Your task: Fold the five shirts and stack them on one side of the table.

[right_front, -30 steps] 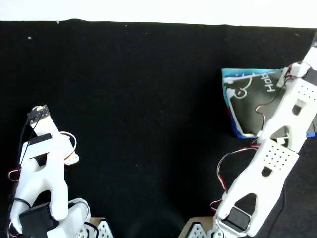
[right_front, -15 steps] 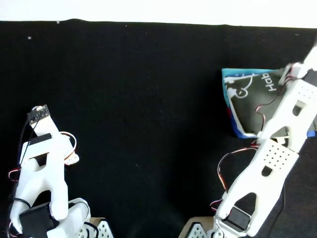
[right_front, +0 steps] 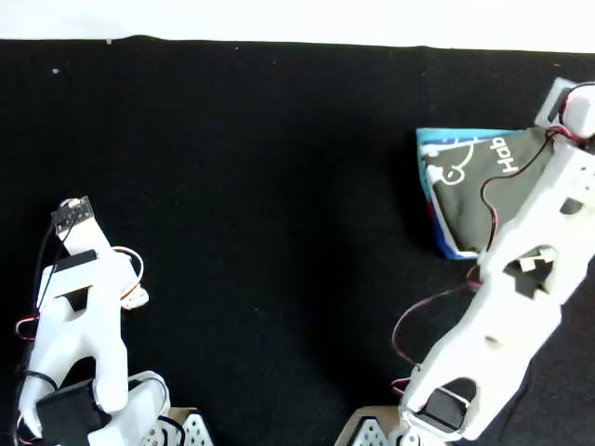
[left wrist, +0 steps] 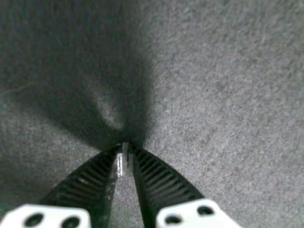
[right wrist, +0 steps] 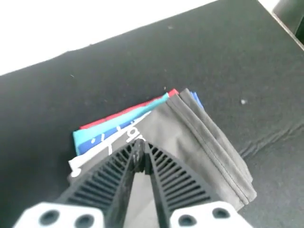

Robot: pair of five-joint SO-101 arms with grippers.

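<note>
From the high view, the stack of shirts (right_front: pixel 465 200) lies folded at the right side of the black table (right_front: pixel 279 186), towards its far edge. The top one is a grey shirt (right_front: pixel 469 218) with white print, and a bright blue edge shows along the stack's far and inner sides, with a thin red sliver at the inner edge. The right arm (right_front: pixel 521 279) stretches over the stack and covers its outer part. The left arm (right_front: pixel 79 297) sits folded at the near left corner, well apart from the shirts.

In the left wrist view, the left gripper (left wrist: pixel 125 151) is clenched with its black ribbed fingers meeting at the tips. It grasps nothing and hangs just above bare table cloth (left wrist: pixel 228 71).

In the right wrist view, the right gripper (right wrist: pixel 139 149) is likewise pinched together and empty-handed, with its tips over the grey shirt (right wrist: pixel 199 137). This shirt lies smooth with a stitched hem along one edge. Beneath it peek red, turquoise, blue and white layers, squared up fairly neatly on the dark table (right wrist: pixel 118 61).
</note>
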